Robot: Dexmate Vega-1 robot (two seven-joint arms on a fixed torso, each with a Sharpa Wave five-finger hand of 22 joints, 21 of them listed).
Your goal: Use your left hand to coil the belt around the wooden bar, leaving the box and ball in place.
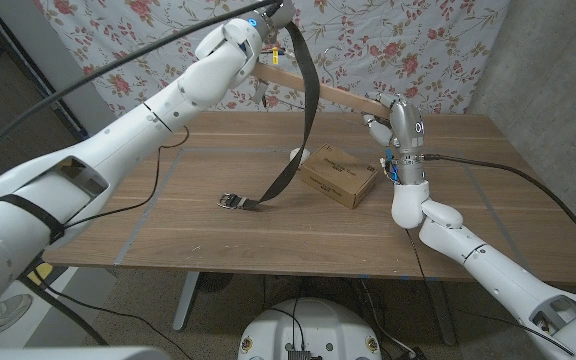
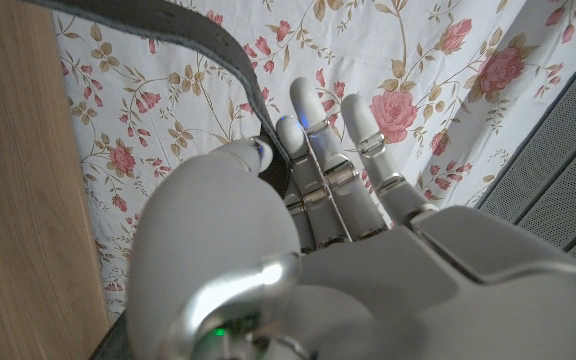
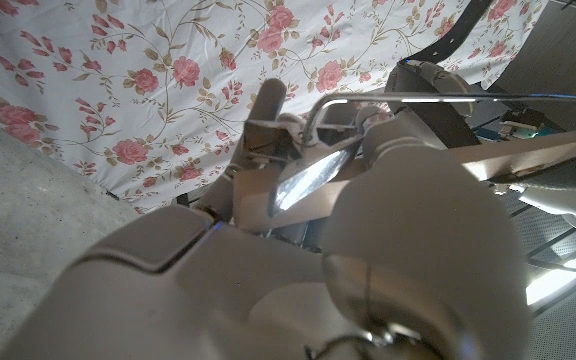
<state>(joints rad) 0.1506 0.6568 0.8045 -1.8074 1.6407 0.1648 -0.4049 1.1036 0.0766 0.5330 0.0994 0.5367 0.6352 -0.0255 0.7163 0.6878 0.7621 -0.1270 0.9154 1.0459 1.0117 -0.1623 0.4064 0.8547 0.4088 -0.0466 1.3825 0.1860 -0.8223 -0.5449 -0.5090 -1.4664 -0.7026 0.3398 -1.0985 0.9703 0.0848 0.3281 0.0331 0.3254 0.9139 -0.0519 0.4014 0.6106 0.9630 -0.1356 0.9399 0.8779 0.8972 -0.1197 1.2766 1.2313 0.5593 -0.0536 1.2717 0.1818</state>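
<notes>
- Here the left hand is reaching high above the far edge of the wooden table, and its fingers are pinching the dark belt near its upper end; in the left wrist view the strap is curving out from between thumb and fingers against the floral curtain.
- The belt is hanging down from that hand, passing across the wooden bar, and trailing onto the table, where its buckle end is lying flat near the middle of the worktop.
- The right hand is gripping the far end of the wooden bar above the table's back edge, holding it slanted in the air between the two hands.
- The cardboard box is sitting on the table just beside the right arm, toward the middle.
- A small pale rounded thing is peeking out just behind the box; whether it is the ball I cannot tell.
</notes>
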